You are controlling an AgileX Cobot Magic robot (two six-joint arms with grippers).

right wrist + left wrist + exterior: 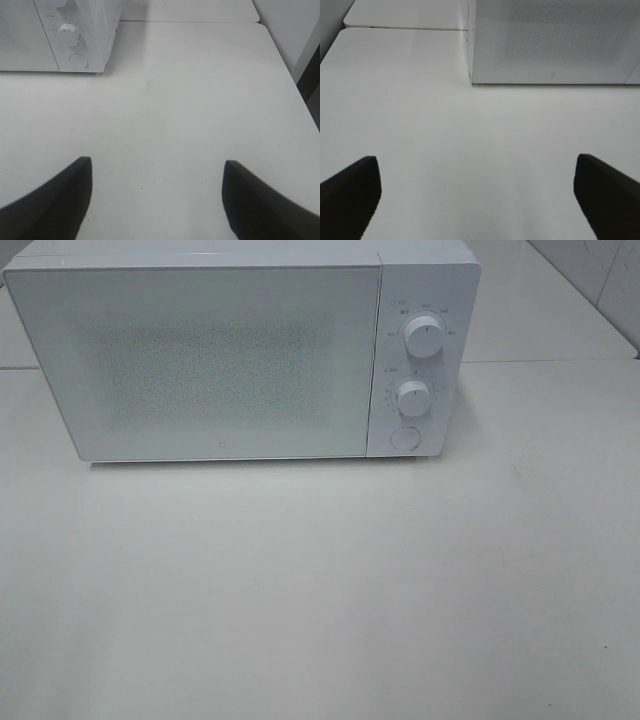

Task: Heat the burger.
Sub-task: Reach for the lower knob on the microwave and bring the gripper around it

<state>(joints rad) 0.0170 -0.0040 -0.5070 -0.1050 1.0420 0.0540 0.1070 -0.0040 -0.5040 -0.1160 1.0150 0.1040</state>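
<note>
the microwave (220,360) is standing at the back of the table (320,590), its door closed. the left gripper (477,200) is hanging over the table facing the door, fingers wide apart, gripping nothing. the right gripper (157,200) is hanging off the dials (70,34) side, fingers apart, empty. where the burger is sitting cannot be told.

White matte table (320,590), high view; a 2nd white top (540,310) abuts its rear edge along a thin seam. White microwave (220,350) stands toward the back, door shut, ctrl panel at the view's right w/ two dials (424,337) and a round button (404,437) below them.
</note>
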